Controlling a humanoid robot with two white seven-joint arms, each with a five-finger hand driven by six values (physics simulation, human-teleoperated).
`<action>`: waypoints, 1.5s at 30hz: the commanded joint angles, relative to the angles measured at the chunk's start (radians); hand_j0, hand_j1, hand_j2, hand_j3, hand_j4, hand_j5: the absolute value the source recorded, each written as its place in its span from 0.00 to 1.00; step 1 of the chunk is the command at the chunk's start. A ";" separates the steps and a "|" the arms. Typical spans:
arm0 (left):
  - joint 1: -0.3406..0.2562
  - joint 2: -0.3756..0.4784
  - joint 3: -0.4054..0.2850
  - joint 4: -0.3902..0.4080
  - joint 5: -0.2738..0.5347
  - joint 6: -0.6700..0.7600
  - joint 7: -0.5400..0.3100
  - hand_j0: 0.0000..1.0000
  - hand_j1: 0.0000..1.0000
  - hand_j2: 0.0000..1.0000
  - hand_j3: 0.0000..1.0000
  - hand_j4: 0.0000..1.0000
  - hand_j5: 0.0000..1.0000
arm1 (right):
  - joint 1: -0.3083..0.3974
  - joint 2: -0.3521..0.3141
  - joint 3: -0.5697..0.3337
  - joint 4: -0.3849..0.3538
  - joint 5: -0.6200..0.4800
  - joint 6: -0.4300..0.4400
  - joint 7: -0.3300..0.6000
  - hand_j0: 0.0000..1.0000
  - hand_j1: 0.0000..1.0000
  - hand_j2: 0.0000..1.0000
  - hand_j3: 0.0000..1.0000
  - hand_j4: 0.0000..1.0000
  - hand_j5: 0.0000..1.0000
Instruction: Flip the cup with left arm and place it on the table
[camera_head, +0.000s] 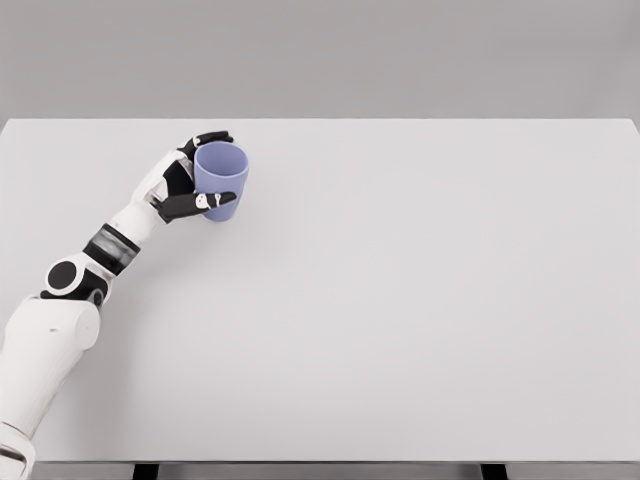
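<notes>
A light purple cup (221, 178) stands at the far left of the white table (400, 300), its open mouth facing up and slightly toward me. My left hand (205, 170) wraps it from the left side, with black fingers (212, 138) over the far rim and the thumb (205, 203) across the near wall. The white left arm (60, 310) comes in from the lower left. I cannot tell whether the cup's base touches the table or hangs just above it. The right arm is out of view.
The table's far edge (320, 120) runs just behind the cup. Its front edge (320, 463) lies at the bottom, with dark table legs showing below it.
</notes>
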 joint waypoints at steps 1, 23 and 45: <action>0.002 0.001 0.000 -0.001 0.005 0.000 0.000 0.87 0.87 0.87 0.87 0.87 0.87 | 0.000 0.000 0.001 0.000 0.000 0.000 0.000 1.00 1.00 1.00 1.00 1.00 1.00; 0.018 0.007 -0.004 0.008 0.005 -0.139 0.000 1.00 1.00 1.00 1.00 1.00 1.00 | 0.002 0.000 0.000 0.000 0.000 0.000 0.000 1.00 1.00 1.00 1.00 1.00 1.00; -0.021 0.292 0.019 -0.006 -0.254 -0.139 0.000 1.00 1.00 1.00 1.00 1.00 1.00 | 0.000 0.000 0.000 0.000 0.000 0.000 0.000 1.00 1.00 1.00 1.00 1.00 1.00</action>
